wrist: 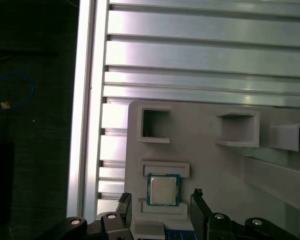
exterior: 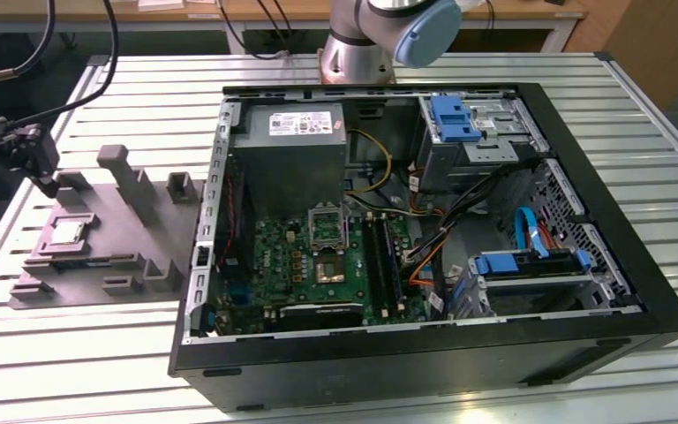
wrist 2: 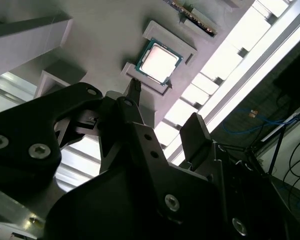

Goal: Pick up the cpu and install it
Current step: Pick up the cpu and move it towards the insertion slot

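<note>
First wrist view showed the gripper [wrist: 161,197] spread open over the cpu [wrist: 163,190] in its grey tray [wrist: 215,170]; exterior view added the computer case [exterior: 433,353] on the slatted table [exterior: 80,353].

the exterior view looks down from high up on the slatted table [exterior: 103,371], facing the open computer case [exterior: 433,353], with the grey tray [exterior: 103,208] at the exterior view's left. both wrist views sit close over that tray, the first straight down, the second slantwise, sharing the cpu [wrist: 163,190] [wrist 2: 159,62].
</note>
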Robot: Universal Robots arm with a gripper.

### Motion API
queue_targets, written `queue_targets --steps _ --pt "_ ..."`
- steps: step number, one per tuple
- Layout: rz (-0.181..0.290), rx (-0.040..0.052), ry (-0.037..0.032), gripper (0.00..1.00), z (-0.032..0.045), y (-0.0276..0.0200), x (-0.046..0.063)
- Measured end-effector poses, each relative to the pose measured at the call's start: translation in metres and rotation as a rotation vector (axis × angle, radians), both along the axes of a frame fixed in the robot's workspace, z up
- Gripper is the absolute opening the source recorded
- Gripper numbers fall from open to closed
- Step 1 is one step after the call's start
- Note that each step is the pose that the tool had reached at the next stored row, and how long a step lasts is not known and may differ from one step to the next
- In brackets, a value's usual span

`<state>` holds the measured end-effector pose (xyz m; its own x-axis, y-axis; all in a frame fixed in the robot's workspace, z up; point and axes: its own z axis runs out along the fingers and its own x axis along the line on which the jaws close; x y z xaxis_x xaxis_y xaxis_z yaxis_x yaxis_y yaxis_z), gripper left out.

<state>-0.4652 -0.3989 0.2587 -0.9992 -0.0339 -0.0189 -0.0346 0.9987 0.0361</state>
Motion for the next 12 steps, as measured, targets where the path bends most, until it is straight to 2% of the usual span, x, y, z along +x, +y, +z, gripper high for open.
queue_targets --steps 7,12 --pt "0.0 0.0001 -0.0001 0.58 -0.0039 0.0 0.0" --pt "0.0 0.0002 0.0 0.58 -0.0092 -0.0022 0.0001"
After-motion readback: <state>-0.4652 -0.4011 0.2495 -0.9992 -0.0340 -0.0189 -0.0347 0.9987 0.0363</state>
